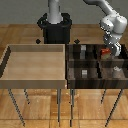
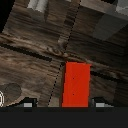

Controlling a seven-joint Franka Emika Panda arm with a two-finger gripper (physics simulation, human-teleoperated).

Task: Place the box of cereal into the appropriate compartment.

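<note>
Exterior view has my arm reaching down over the dark bin (image 1: 75, 80), at the far corner on the exterior view's right, and I can see the cereal box (image 1: 105, 51) as a red-orange blob right at the hand (image 1: 107, 52). It sits above the far compartment (image 1: 119, 53) on that side, and a tall pale grey block (image 1: 115, 53) stands in the next far compartment to the left, across the divider. Can't tell from here if the box is touching the bin floor or hanging over it. Wrist view is clearer: the box (image 2: 76, 84) is a bright red upright slab dead centre between the two fingertips (image 2: 27, 103) poking in at the frame edge, with the hand (image 2: 65, 104) open and a gap on both sides, so I'm not gripping it yet. Under it is dark wood grain, with a divider wall (image 2: 70, 35) running away from the box, and the pale block (image 2: 107, 22) off to one side. The light-wood tray (image 1: 10, 55) sits next to the bin on the exterior view's left, well apart from the hand. Both stand on thin metal legs (image 1: 61, 107).
</note>
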